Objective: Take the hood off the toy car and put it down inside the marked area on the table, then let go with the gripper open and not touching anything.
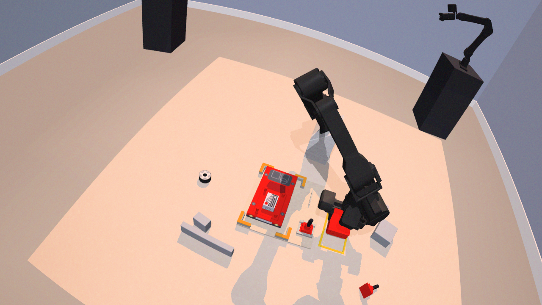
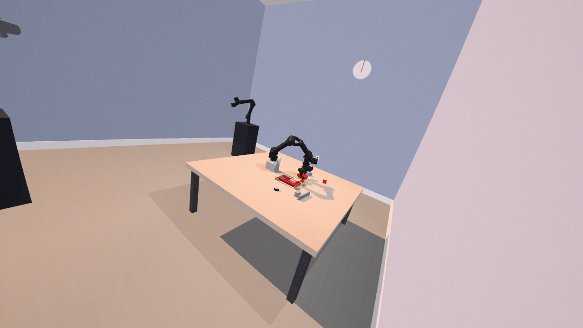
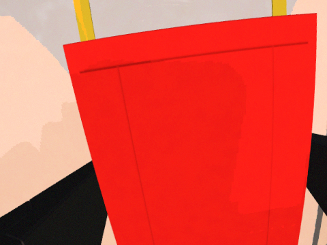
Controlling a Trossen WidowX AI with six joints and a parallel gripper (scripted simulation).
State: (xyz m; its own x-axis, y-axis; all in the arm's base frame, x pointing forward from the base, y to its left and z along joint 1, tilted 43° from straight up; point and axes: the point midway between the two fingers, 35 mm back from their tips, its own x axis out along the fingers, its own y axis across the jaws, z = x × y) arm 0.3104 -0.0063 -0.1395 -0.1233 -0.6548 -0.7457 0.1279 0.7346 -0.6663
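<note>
Our gripper is clamped on the red hood (panel lines showing), over the yellow-outlined marked area.

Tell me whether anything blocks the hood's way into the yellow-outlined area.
Nothing visible does. The pincer is shut on the red hood, which hangs over the near end of the yellow outline; the table inside that outline shows only shadow.
</note>
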